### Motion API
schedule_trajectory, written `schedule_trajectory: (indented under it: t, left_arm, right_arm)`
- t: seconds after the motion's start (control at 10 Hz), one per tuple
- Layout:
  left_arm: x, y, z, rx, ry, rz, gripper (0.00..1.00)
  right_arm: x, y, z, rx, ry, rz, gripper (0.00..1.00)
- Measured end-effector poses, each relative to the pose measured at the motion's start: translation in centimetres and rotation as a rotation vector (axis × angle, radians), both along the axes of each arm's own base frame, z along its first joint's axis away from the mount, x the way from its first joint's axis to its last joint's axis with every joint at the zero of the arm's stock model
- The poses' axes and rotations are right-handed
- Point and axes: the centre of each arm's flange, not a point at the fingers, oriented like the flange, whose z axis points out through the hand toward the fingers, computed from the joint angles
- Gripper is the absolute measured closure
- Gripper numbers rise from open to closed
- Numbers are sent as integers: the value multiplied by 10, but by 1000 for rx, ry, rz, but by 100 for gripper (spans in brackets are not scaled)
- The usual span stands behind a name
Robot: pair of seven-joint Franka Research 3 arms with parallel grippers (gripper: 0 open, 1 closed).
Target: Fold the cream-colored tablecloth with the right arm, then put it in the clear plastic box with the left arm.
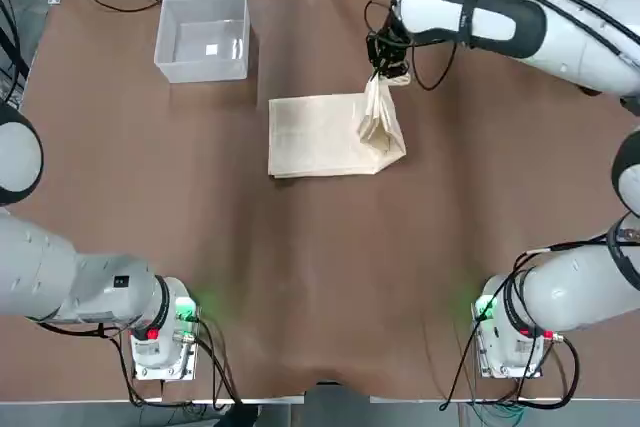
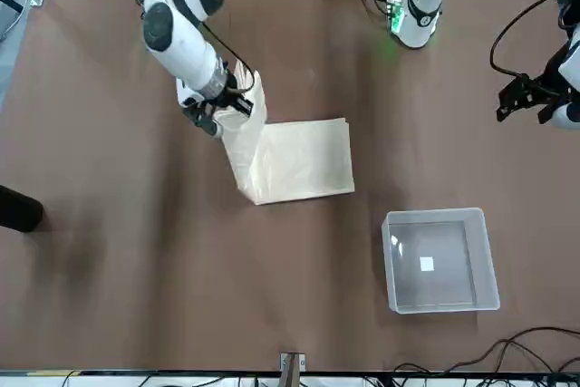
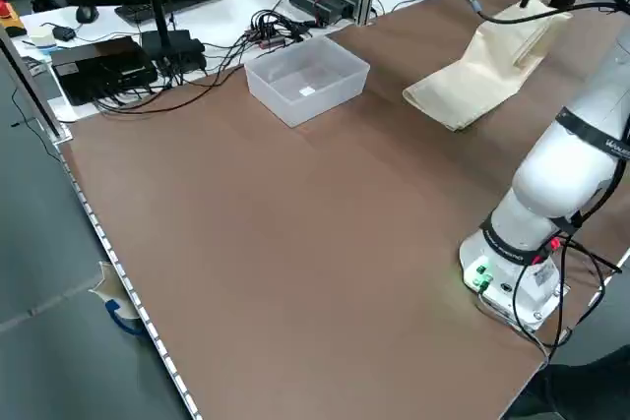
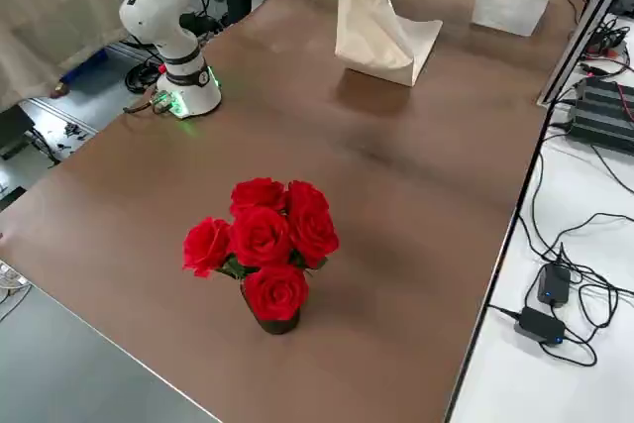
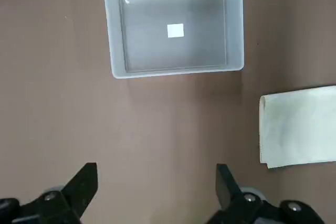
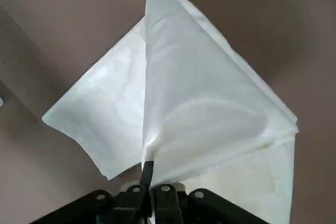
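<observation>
Soft, matt cream cloth — smooth, translucent plastic box — glossy white arms.

So my jaws are plain black on the left arm, same on the right jaws. Both arms are glossy white w/ dark grey patches, black cables, plus a green glow & a red dot near each base. Surface is solid brown, no pattern. Cloth is plain cream, looks nearly white in my right wrist view. Box is translucent whitish w/ a small white square in it. Roses are bright red w/ dk green leaves, in a black pot. Desk is white, floor is grey.
</observation>
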Motion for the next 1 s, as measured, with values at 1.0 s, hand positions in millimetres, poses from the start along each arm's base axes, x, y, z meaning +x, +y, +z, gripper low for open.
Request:
schedule_trajectory:
  t: [1.0]
  left_arm:
    - [0,0,-1,0,1,-1,1]
  right_arm:
    - [15,84,0,-13,19,-120,96]
